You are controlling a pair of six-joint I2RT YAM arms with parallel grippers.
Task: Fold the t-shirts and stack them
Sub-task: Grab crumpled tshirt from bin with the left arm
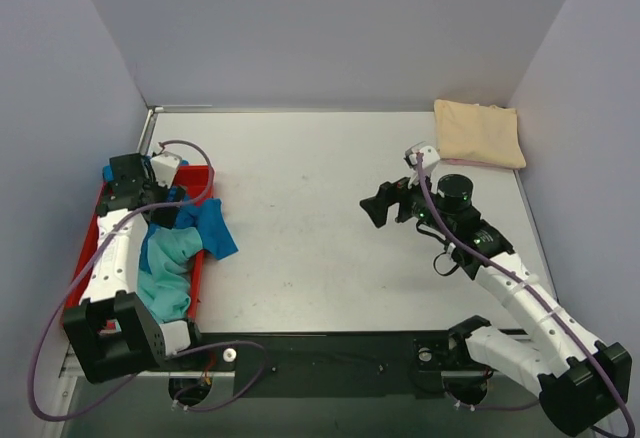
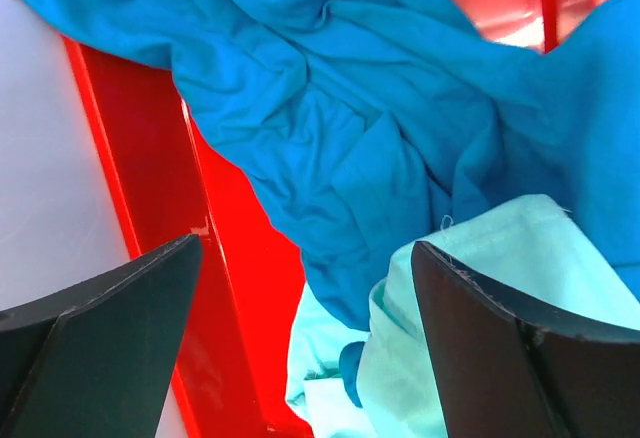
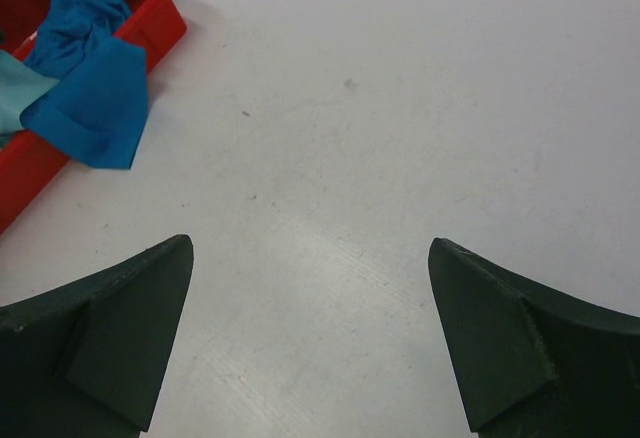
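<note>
The deep blue t-shirt [image 1: 205, 228] lies crumpled in the red tray [image 1: 95, 228], one part hanging over the tray's right rim onto the table. Under and beside it lies the teal t-shirt [image 1: 170, 273]. My left gripper [image 1: 160, 208] hovers open just above both, and nothing is between its fingers [image 2: 305, 248]: blue cloth [image 2: 330, 108] ahead, teal cloth [image 2: 490, 258] by the right finger. The cream t-shirt [image 1: 478, 133] lies folded at the far right corner. My right gripper [image 1: 378, 206] is open over bare table [image 3: 310, 243], empty.
The tray's red rim [image 2: 150, 188] runs past my left finger, with the grey wall beyond it. In the right wrist view the tray [image 3: 160, 18] and the blue cloth [image 3: 95, 88] are far off at the upper left. Grey walls enclose the table on three sides.
</note>
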